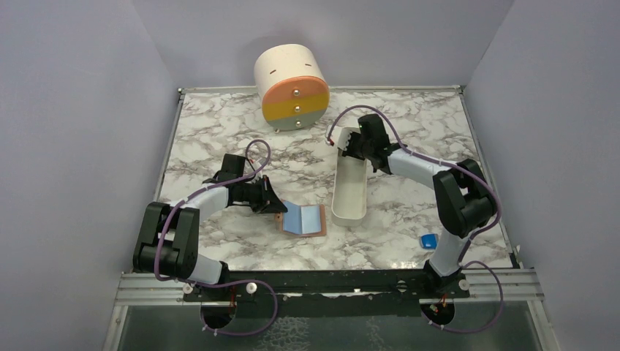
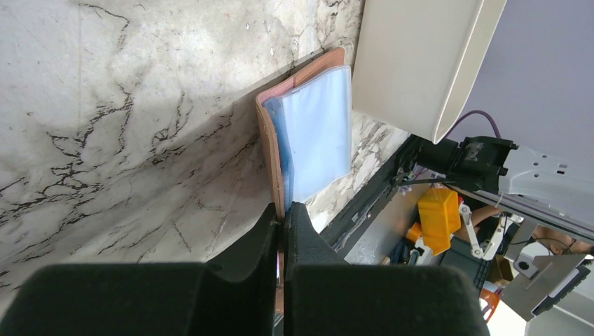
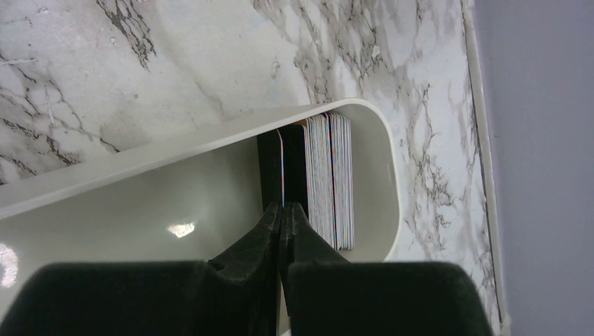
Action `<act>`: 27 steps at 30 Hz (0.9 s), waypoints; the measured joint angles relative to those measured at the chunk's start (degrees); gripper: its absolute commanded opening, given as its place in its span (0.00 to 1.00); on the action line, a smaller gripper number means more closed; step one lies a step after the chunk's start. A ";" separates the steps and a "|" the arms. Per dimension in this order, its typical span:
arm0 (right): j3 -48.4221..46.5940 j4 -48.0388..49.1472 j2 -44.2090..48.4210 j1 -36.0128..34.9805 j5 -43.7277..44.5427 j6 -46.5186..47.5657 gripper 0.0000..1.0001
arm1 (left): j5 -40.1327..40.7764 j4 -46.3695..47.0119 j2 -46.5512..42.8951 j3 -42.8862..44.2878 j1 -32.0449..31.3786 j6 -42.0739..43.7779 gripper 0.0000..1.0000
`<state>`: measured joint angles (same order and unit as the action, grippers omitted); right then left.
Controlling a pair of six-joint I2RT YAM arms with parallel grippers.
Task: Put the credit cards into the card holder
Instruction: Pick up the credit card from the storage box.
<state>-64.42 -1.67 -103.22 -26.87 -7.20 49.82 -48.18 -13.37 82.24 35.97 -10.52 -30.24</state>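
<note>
The card holder (image 1: 303,219) lies open on the marble, its light-blue inner face (image 2: 319,126) up and its tan leather edge (image 2: 270,140) toward my left gripper (image 2: 285,213). That gripper (image 1: 272,201) is shut on the holder's near leather edge. Several credit cards (image 3: 330,175) stand on edge as a stack at the rounded far end of the white tray (image 3: 210,136). My right gripper (image 3: 283,208) reaches into that end of the tray (image 1: 349,191) and is shut on the thin edge of one dark credit card (image 3: 283,168) at the stack's left side.
A round cream drawer unit (image 1: 291,86) with orange, yellow and grey fronts stands at the back. A small blue block (image 1: 428,240) lies near the right arm's base. The white tray's side (image 2: 420,63) is close to the holder's right.
</note>
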 measured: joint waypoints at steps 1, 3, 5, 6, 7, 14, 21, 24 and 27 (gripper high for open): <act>0.00 0.00 0.04 0.00 0.15 0.00 0.01 | 0.00 0.00 0.00 0.00 0.00 -0.02 0.00; 0.00 0.02 0.04 0.00 0.42 0.04 0.01 | -0.02 0.00 0.00 0.00 0.00 0.00 0.00; 0.00 0.00 0.07 0.00 0.63 0.09 0.01 | 0.00 0.00 0.00 0.00 0.00 -0.02 0.00; 0.00 0.02 0.07 -0.02 0.66 0.13 0.01 | 0.00 0.00 0.00 0.00 0.00 0.00 0.00; 0.00 0.00 0.07 0.00 0.68 0.20 0.01 | 0.00 0.00 0.00 0.00 0.00 -0.02 0.00; -0.44 -1.66 0.07 0.00 0.66 0.07 0.01 | 0.00 0.00 0.00 0.00 0.00 -0.02 0.00; -0.68 -4.22 2.40 0.00 0.72 -2.67 0.01 | 0.04 0.00 0.00 0.00 0.00 0.00 0.00; -0.70 -5.46 4.70 -0.02 1.16 -4.63 0.01 | 0.42 -0.11 -0.09 0.00 0.00 0.00 0.00; -0.79 -6.49 7.15 0.00 1.44 -6.99 0.01 | 1.22 -0.20 -0.39 0.00 0.00 0.00 0.00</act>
<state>-65.21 -8.16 -96.07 -26.87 -5.76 42.83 -46.96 -13.56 81.84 35.97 -10.52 -30.24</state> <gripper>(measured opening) 0.014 0.030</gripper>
